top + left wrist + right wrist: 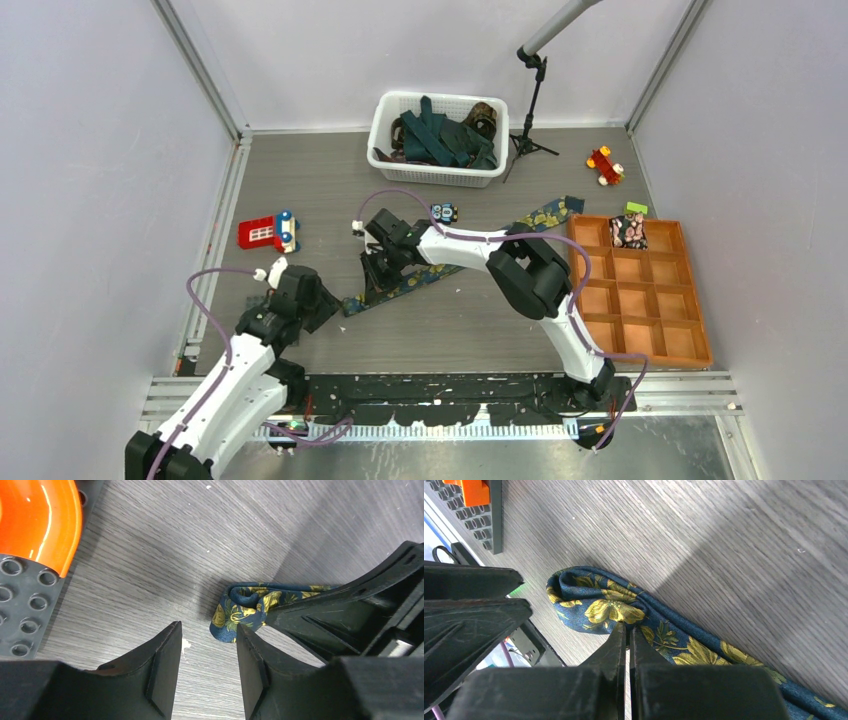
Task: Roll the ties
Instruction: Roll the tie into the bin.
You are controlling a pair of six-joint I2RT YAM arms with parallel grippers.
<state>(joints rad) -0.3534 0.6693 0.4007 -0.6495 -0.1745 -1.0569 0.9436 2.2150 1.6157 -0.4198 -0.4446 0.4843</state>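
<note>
A dark navy tie (470, 250) with yellow-gold flowers lies diagonally across the table. Its lower left end is folded over into a small loop (239, 611) (591, 602). My right gripper (379, 277) (626, 629) is shut, its tips pressed onto the tie just behind that fold. My left gripper (316, 308) (208, 630) is open with nothing between its fingers. The folded end lies just beyond its fingertips, nearer the right finger (250, 655). The right gripper's black fingers (350, 615) show at the right of the left wrist view. More ties (440, 138) fill a white basket (384, 122).
An orange compartment tray (700, 300) at the right holds a rolled patterned piece (628, 231) in a far cell. A grey studded baseplate (22, 605) with an orange part (40, 520) lies by the left gripper. Toys (266, 232) (604, 165) (444, 212) and a stand (530, 110) are around.
</note>
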